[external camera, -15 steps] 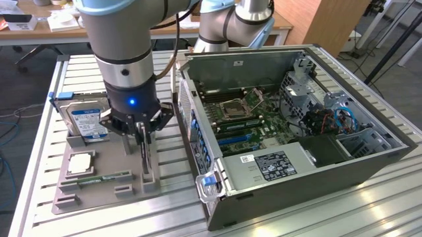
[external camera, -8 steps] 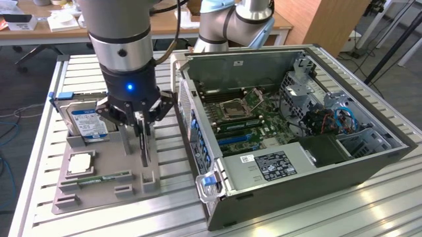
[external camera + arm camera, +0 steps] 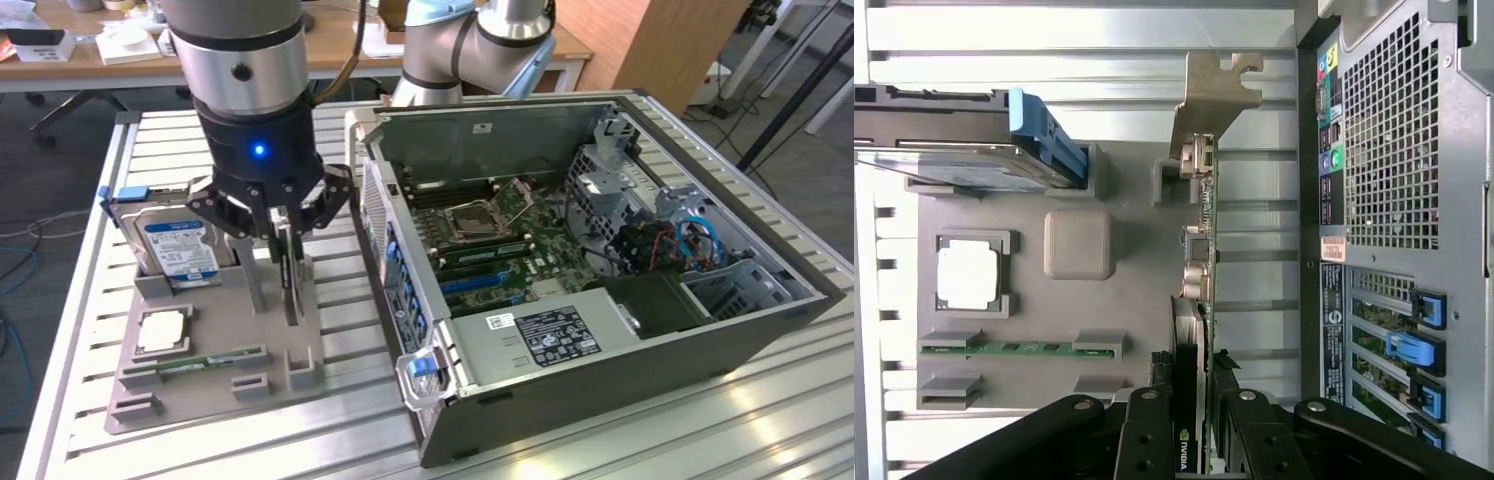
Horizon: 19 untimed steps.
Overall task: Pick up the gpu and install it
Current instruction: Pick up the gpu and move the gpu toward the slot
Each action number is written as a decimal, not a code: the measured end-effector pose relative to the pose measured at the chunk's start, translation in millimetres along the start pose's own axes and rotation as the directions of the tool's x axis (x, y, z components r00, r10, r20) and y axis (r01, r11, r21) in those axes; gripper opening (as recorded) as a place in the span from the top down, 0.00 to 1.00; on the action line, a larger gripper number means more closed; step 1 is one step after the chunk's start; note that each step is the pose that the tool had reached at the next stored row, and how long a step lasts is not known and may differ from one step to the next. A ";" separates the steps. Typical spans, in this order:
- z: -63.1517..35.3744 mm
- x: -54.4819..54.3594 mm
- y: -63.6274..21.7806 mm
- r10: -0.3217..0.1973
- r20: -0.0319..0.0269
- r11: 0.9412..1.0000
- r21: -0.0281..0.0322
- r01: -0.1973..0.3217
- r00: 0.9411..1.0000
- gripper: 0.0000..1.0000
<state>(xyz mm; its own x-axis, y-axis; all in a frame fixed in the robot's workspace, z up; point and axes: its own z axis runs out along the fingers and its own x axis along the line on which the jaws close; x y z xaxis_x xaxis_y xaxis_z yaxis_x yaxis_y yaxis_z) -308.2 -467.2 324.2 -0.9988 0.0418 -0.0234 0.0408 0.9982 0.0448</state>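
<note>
We find the gpu (image 3: 288,285) left of centre in the exterior view, held by the gripper above the grey tray (image 3: 200,395). The gripper (image 3: 283,235) points straight down over it. In the wrist view the black fingers (image 3: 1146,430) sit tight against both flat faces of the card, so we read the gripper as clamped on the gpu's upper edge.

We judge the card light and stiff, but fragile. It is a thin board with a black cover over one face, and a hard squeeze or a twist could harm it. Held on so narrow an edge, it may pivot between the pads. The flat faces near mid-length look like the soundest hold, away from the silvery bracket (image 3: 1211,92) and the connector edge below.

For writing, we read "NVIDIA" on the card between the fingers in the wrist view. The hard drive (image 3: 180,248), at the left, carries a blue-white label. A black label lies on the power supply (image 3: 561,335) in the open computer case (image 3: 747,330). We cannot read either.
</note>
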 end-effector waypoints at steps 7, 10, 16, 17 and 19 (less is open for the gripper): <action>-15.9 -1.2 0.8 0.000 0.000 1.000 0.000 0.000 1.000 0.74; -20.7 -1.6 1.0 0.000 0.000 1.000 0.000 0.000 1.000 0.74; -27.7 -1.9 1.3 0.000 0.000 1.000 0.000 0.000 1.000 0.74; -29.4 -2.0 1.4 0.000 0.000 1.000 0.000 0.000 1.000 0.74; -33.2 -2.3 1.6 0.000 0.000 1.000 0.000 0.000 1.000 0.74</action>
<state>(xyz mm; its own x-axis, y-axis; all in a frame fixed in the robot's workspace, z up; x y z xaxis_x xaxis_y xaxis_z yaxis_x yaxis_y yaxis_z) -306.7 -467.2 357.5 -0.9988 0.0419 -0.0234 0.0408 0.9982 0.0448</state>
